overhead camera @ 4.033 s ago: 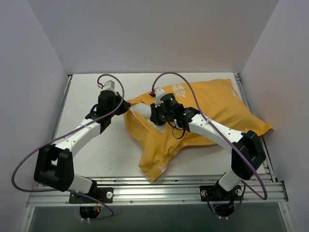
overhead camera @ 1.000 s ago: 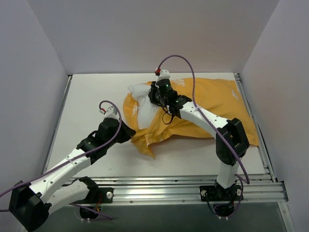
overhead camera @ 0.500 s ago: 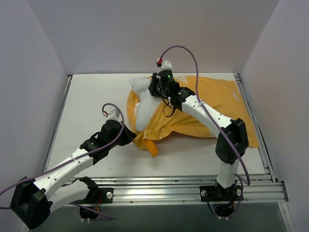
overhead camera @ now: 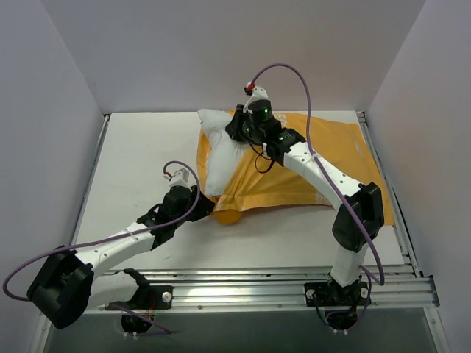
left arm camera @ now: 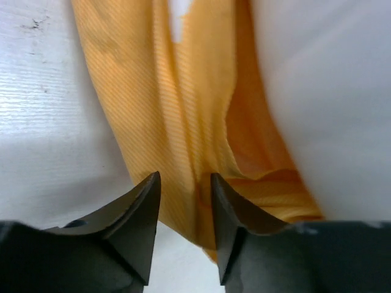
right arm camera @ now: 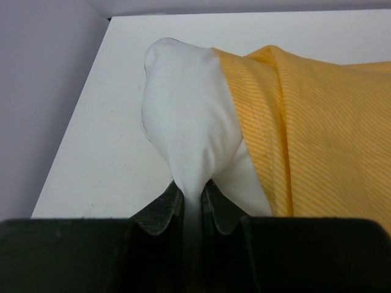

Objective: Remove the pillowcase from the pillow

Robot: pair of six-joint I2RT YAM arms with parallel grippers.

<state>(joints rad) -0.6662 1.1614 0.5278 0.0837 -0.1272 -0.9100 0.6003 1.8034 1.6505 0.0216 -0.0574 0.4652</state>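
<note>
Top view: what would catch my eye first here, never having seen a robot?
A big orange pillowcase sprawls across the far right of the table, a white pillow bulging from its left end. The right pincer pinches a pillow corner; the left pincer is letting go of the pillowcase's near edge.

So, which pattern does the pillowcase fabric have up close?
Orange-yellow with fine stripes; the left wrist view shows the pillowcase best.
</note>
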